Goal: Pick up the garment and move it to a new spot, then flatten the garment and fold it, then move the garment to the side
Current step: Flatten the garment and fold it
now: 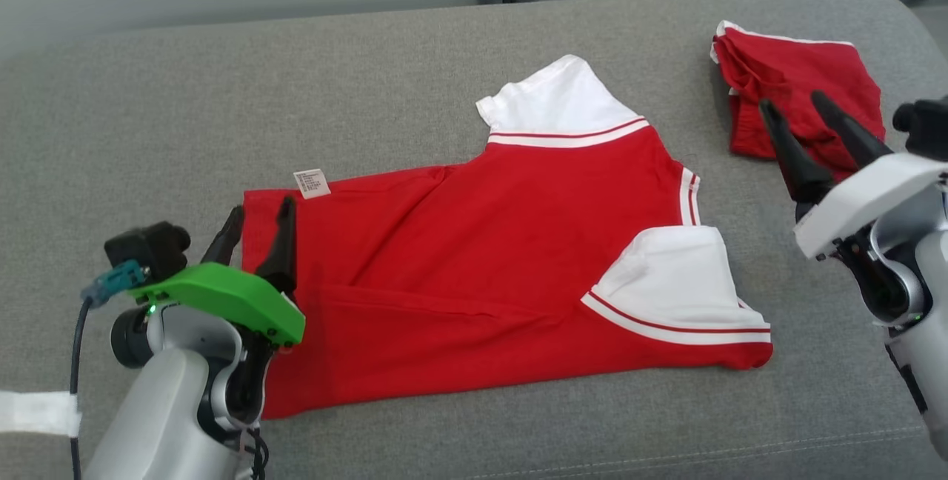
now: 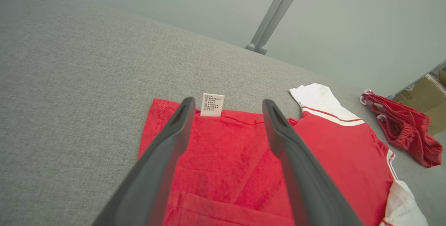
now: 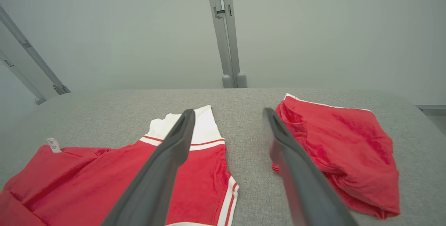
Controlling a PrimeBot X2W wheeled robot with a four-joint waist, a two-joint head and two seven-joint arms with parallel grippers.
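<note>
Red shirt [image 1: 474,258] lies spread on the grey cushion [image 1: 222,95]; we cannot read its white tag [image 1: 312,184]. Red shorts [image 1: 800,80] lie near the shirt. Our left gripper [image 1: 261,206] and right gripper [image 1: 792,99] stand open, empty.

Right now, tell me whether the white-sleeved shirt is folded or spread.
Partly folded. The shirt lies flat on the grey cushion; its near side is doubled over, one sleeve lying on top, while the far sleeve sticks out.
</note>
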